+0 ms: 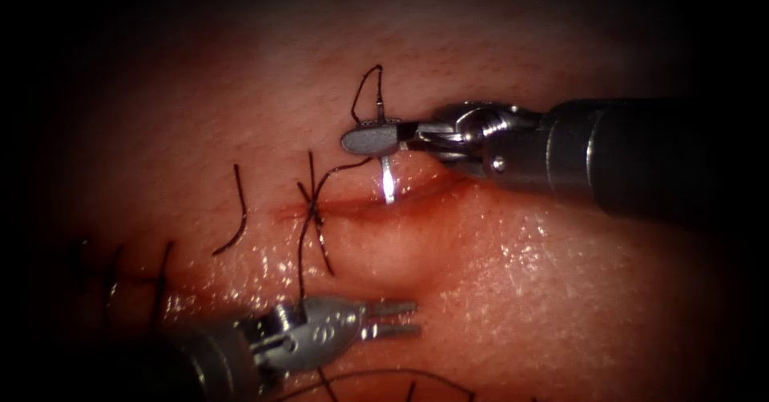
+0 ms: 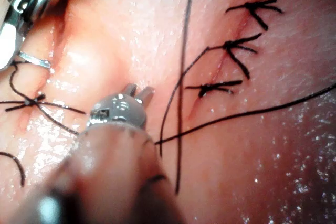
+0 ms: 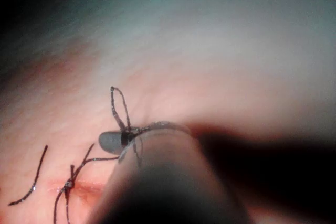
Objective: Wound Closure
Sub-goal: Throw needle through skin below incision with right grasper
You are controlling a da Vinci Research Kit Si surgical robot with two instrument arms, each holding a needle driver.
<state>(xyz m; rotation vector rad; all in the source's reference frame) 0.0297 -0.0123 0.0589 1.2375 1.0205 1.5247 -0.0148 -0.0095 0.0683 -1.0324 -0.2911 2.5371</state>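
My right fingers (image 1: 376,139), upper centre, clamp the needle (image 1: 385,174) near its thread end, its tip pointing down at the cut (image 1: 376,207); left fingers (image 1: 392,319), bottom centre, stand slightly apart, empty, farther from the needle.

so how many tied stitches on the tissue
4 stitches: one left of the needle held by the right tool at the cut; three in a row right of the open, empty left tool in its wrist view. Others may be hidden.
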